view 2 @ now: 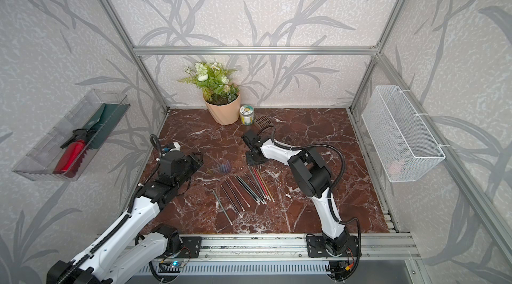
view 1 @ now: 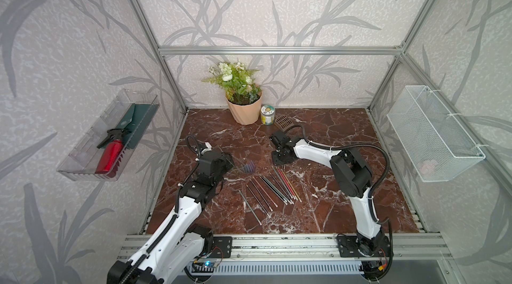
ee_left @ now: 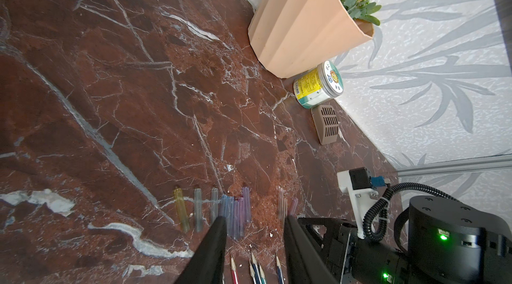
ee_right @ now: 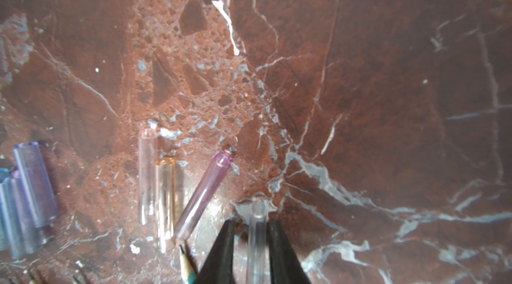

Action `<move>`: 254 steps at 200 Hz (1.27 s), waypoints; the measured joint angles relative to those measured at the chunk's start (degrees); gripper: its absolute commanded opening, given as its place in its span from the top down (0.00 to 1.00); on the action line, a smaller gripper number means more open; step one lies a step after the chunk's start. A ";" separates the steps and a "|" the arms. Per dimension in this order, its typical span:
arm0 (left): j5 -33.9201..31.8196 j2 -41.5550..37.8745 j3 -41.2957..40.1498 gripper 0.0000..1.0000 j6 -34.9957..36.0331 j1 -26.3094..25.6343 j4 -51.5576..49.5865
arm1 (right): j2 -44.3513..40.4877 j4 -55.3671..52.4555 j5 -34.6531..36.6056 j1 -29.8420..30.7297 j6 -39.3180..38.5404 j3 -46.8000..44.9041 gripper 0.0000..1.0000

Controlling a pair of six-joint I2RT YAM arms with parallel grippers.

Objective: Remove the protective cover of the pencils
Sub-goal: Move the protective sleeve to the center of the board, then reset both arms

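Pencils (view 1: 270, 190) lie in a loose fan on the middle of the desk (view 1: 346, 130), with their bare sharpened points toward the back wall and their erasers toward the robot. The protective cover (view 1: 248, 168) is off them. It lies as separate caps on the desk just beyond the points, a tight blue-purple bunch (ee_left: 235, 213) with looser yellow, grey and pink caps on either side.

The right arm (view 1: 310, 152) reaches forward from its base and bends down at the wrist, bringing the right fingers (ee_right: 221, 255) low over the desk just past the far end of the fan. They stand slightly parted, with a clear cap (ee_right: 257, 235) lying lengthwise between them. A sliver of desk shows between the cap and one finger, so it is not pinched; whether the other finger touches it cannot be told.

The left arm (view 1: 188, 208) stretches in from the front, its wrist turned toward the centre. The left fingers (ee_left: 213, 246) are spread with nothing between them, their tips well above the desk. They do not touch the desk.

In both top views the left wrist covers its own fingers, and the caps are a faint smudge that cannot be counted. Both wrist views cut the pencils down to their points. The right wrist view is soft, and the clear cap runs off its edge.
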 measured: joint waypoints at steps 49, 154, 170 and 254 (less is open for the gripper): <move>-1.86 -1.62 0.00 0.14 3.10 0.92 -0.44 | -9.86 0.04 1.40 0.00 -0.74 -3.69 0.41; -32.79 -0.22 -16.52 0.00 33.55 6.03 31.17 | -58.49 32.85 12.96 -19.32 -10.67 -44.89 0.01; -36.87 6.16 -16.04 0.00 37.79 7.06 38.32 | -57.57 38.34 10.49 -27.17 -13.97 -52.04 0.01; -37.90 32.13 -17.22 0.09 52.15 10.60 63.76 | -35.85 71.04 8.74 -34.64 -25.05 -68.02 0.01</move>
